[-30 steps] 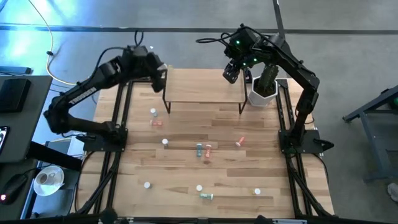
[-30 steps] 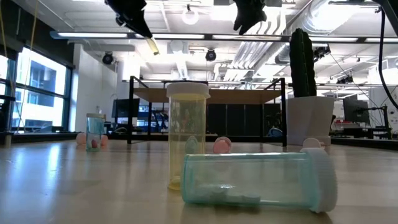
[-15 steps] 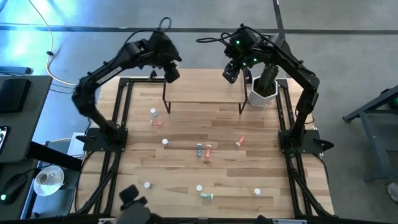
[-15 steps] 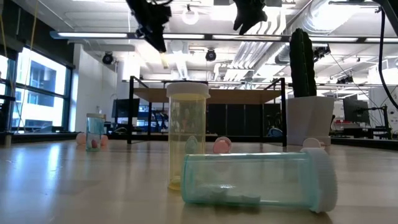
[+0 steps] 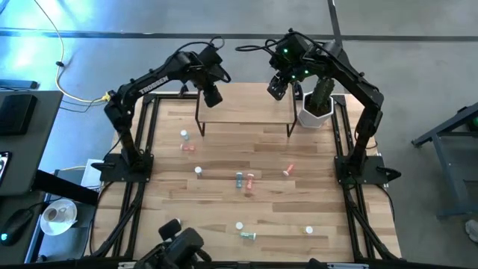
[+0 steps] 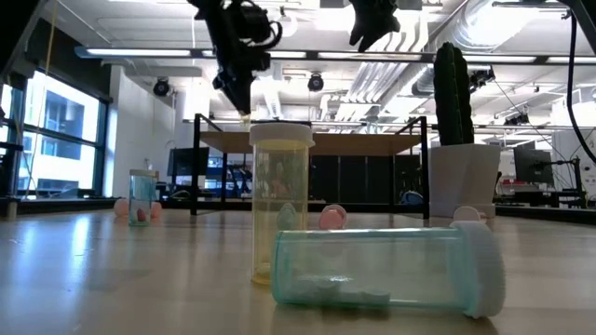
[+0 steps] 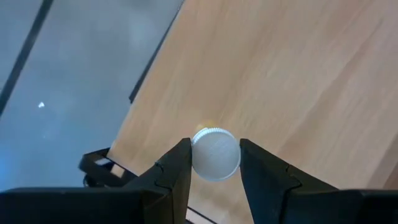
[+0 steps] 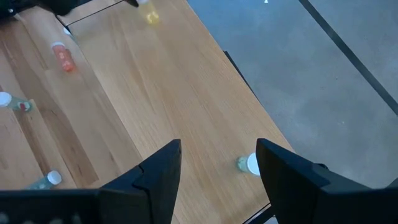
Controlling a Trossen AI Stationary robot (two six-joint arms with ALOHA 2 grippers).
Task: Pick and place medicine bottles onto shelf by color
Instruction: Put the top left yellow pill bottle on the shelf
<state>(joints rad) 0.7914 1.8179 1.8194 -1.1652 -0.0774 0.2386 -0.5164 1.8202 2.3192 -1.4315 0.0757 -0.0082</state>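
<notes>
Since a second ago my left arm has swung in from the counter's upper-left edge, and the left hand [image 5: 212, 95] now hangs over the left end of the shelf [image 5: 246, 112], near the upper middle of the high view. That tells me the carry is nearly done and the release is what's left. In the left wrist view the two fingers [image 7: 177, 171] are closed snugly on a bottle's white cap [image 7: 215, 154], with the shelf's light board below and its edge toward the left of the frame. I think this is a yellow bottle, going by a faint yellow rim behind the cap, though I can't be sure. The hand points down at a tilt. My right hand [image 5: 276, 88] waits above the shelf's right end, upper centre of the high view, fingers spread wide and holding nothing; a green bottle [image 8: 247, 164] already stands on the board below it. The remaining medicine bottles [image 5: 245, 180] lie scattered across the counter [image 5: 224, 217] in the middle and lower part of the frame.
</notes>
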